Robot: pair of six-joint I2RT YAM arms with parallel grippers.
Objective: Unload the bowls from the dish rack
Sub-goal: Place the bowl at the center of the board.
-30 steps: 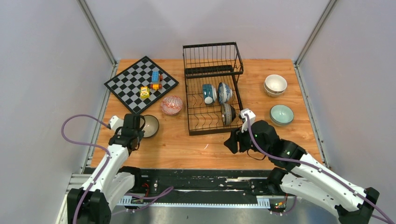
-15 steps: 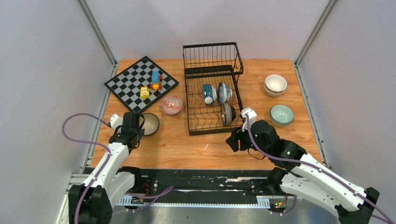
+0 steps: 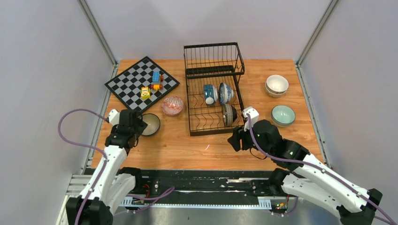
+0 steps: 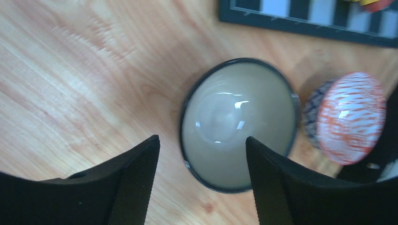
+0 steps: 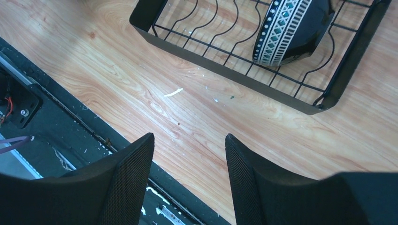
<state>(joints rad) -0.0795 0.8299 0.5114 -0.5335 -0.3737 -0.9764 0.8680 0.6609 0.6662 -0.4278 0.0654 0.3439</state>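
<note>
The black wire dish rack (image 3: 216, 132) stands at the centre of the tabletop (image 3: 187, 150), stretching toward 12 o'clock. Three bowls stand on edge inside it: a teal bowl (image 3: 210, 93) and a blue-white patterned bowl (image 3: 225, 93) side by side mid-rack, and a dark banded bowl (image 3: 229, 114) toward the rack's 5 o'clock corner.

Other bowls lie outside the rack. A red-pink patterned bowl (image 3: 172, 105) sits just beside its 9 o'clock side; a dark-rimmed beige bowl (image 3: 151, 124) sits upright near that one, at its 7 o'clock. Stacked cream bowls (image 3: 277, 85) sit at the rack's 2 o'clock and a mint green bowl (image 3: 283, 115) at its 4 o'clock, both apart from the wire. A chessboard (image 3: 126, 86) carrying toy blocks (image 3: 156, 78) fills the tabletop's 10 o'clock corner.

The left arm (image 3: 112, 150) reaches toward the beige bowl from its 9 o'clock side; the left jaws stand wide and hold nothing. In the wrist view its fingers (image 4: 136, 183) frame the bowl's near rim; whether they touch it cannot be told.

The right arm (image 3: 291, 152) reaches toward the rack's 5 o'clock corner. The right jaws stand wide and empty, with fingers (image 5: 126, 183) over bare wood just at 6 o'clock of the rack's near rail; the banded bowl stands just beyond that rail.
</note>
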